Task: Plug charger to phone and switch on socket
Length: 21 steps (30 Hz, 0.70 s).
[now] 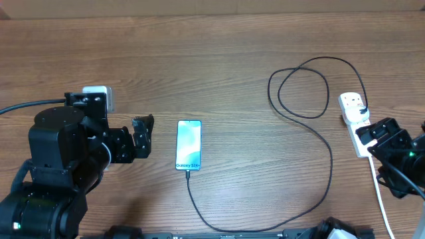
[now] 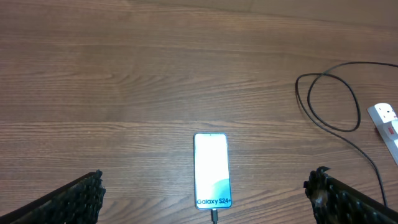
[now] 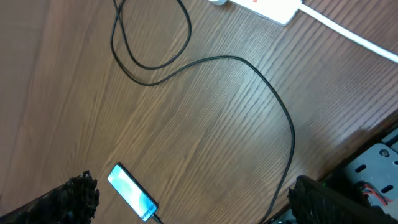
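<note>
The phone [image 1: 188,145] lies flat mid-table with its teal screen lit, also seen in the left wrist view [image 2: 211,169] and the right wrist view [image 3: 132,193]. The charger [image 1: 330,166] is a thin black cable; its connector tip [image 2: 214,215] sits in the phone's near end. From there it runs right and loops up to the socket [image 1: 353,106], a white strip at the far right. My left gripper [image 1: 142,136] hovers open just left of the phone. The right gripper [image 1: 375,136] is open over the socket's near end and hides part of it.
A small white camera [image 1: 101,97] sits on the left arm. The socket's thick white cord [image 1: 382,196] runs toward the front edge at the right. Black equipment [image 3: 373,171] lies beyond the table's front edge. Bare wood surrounds the phone.
</note>
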Each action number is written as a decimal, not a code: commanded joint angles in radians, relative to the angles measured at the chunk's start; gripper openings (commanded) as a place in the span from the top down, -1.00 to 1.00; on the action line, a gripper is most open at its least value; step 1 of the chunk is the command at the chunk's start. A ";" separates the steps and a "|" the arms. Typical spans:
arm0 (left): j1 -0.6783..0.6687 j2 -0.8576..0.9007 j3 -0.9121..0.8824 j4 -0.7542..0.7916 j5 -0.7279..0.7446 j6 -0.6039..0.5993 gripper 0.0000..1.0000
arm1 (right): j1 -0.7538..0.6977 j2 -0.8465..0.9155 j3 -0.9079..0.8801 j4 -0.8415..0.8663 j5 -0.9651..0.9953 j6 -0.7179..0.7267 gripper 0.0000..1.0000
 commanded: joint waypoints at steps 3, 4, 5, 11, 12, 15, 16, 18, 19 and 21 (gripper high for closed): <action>-0.006 -0.001 0.006 0.000 -0.007 -0.006 -0.99 | 0.028 -0.010 -0.002 0.122 -0.097 -0.156 -1.00; -0.006 -0.001 0.006 0.000 -0.007 -0.006 -0.99 | 0.045 -0.011 -0.006 0.150 -0.106 -0.166 -1.00; -0.006 -0.001 0.006 0.000 -0.007 -0.006 -0.99 | 0.065 -0.019 -0.016 0.185 -0.106 -0.165 -1.00; -0.006 -0.001 0.006 0.000 -0.007 -0.006 -1.00 | 0.209 -0.175 -0.223 0.536 -0.106 -0.164 -0.99; -0.006 0.000 0.006 0.000 -0.007 -0.006 -0.99 | 0.225 -0.213 -0.277 0.601 -0.106 -0.163 -1.00; -0.006 0.002 0.006 0.000 -0.007 -0.006 -0.99 | 0.258 -0.344 -0.478 0.816 -0.113 -0.126 -0.99; -0.006 0.002 0.006 0.000 -0.007 -0.006 -0.99 | 0.264 -0.398 -0.556 0.894 -0.115 -0.102 -1.00; -0.006 0.003 0.006 0.000 -0.007 -0.006 -0.99 | 0.267 -0.498 -0.708 1.041 -0.124 -0.055 -1.00; -0.006 0.003 0.006 0.000 -0.007 -0.006 -1.00 | 0.267 -0.552 -0.791 1.122 -0.132 -0.036 -1.00; -0.006 0.004 0.006 0.000 -0.007 -0.006 -0.99 | 0.269 -0.654 -0.943 1.292 -0.158 -0.018 -1.00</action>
